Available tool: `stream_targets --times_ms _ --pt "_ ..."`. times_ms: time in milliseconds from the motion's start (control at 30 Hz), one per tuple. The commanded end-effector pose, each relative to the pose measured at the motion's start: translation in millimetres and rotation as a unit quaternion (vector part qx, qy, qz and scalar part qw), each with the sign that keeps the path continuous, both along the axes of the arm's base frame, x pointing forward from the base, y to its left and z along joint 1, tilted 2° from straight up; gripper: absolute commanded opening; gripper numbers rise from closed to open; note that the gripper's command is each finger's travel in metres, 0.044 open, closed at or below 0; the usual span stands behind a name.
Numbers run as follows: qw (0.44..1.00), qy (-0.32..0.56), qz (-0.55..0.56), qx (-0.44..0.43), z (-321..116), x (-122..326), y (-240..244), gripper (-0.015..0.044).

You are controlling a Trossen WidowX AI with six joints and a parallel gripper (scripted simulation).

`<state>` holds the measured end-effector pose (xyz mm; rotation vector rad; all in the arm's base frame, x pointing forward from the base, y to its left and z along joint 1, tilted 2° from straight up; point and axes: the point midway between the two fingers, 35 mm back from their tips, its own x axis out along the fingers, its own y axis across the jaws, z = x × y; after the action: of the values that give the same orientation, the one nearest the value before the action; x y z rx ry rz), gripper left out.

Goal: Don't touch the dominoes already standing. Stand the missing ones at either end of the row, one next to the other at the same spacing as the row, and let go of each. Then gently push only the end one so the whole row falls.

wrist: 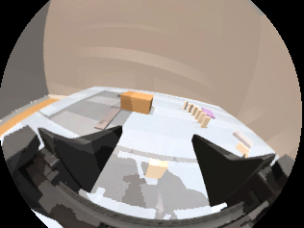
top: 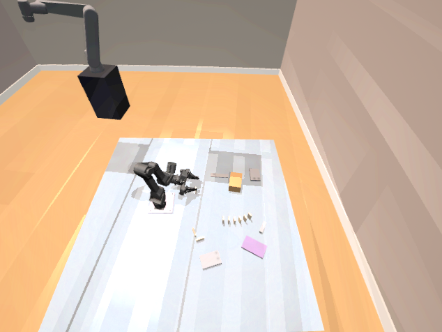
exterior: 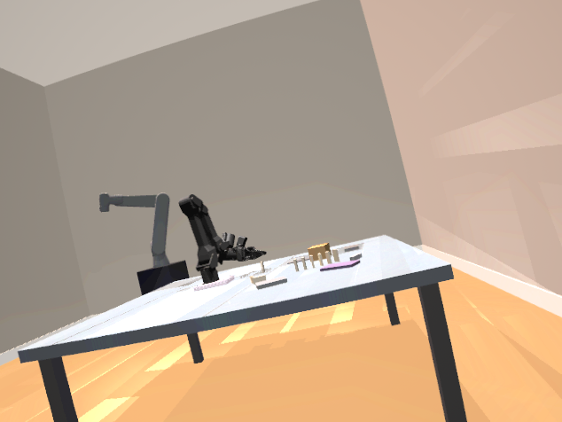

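My gripper (top: 197,183) (exterior: 264,253) (wrist: 158,133) is open and empty, raised above the table. A cream domino (exterior: 262,266) (wrist: 157,168) stands alone on the table, low between the open fingers in the wrist view and below the fingertips in the exterior view; in the top view it is mostly hidden by a finger. Several dominoes (top: 234,220) (exterior: 312,261) (wrist: 206,121) stand upright in a slightly curved row, well away from the gripper. Two loose dominoes, one (top: 194,231) beside the other (top: 200,238), lie left of and nearer the front than the row.
An orange block (top: 235,182) (exterior: 318,250) (wrist: 137,102) is behind the row, with a thin strip (top: 219,175) (wrist: 109,118) beside it and a grey plate (top: 254,174) farther right. A pale piece (top: 262,227), purple plate (top: 254,246) (exterior: 340,264) and pale plate (top: 210,259) (exterior: 271,283) lie nearer the front.
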<state>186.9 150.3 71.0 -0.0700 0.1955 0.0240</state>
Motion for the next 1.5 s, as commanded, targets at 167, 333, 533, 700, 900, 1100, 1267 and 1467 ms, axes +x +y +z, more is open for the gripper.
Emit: stream_targets --times_ms 167,333,533,700,900,1100,1267,1467 --pt "0.973 0.214 0.030 -0.081 -15 46 36 0.0440" --pt "0.923 0.376 0.021 -0.078 -10 55 26 0.0440" --pt "0.840 0.542 0.003 -0.017 22 45 7 0.0440" --pt "0.775 0.631 -0.022 0.014 45 22 -10 0.0440" --pt "0.768 0.639 -0.024 0.019 48 20 -11 0.0440" --pt "0.768 0.639 -0.024 0.019 48 20 -11 0.0440" --pt "0.768 0.639 -0.024 0.019 47 20 -11 0.0440" --pt "0.768 0.639 -0.024 0.019 7 21 -10 0.0440"
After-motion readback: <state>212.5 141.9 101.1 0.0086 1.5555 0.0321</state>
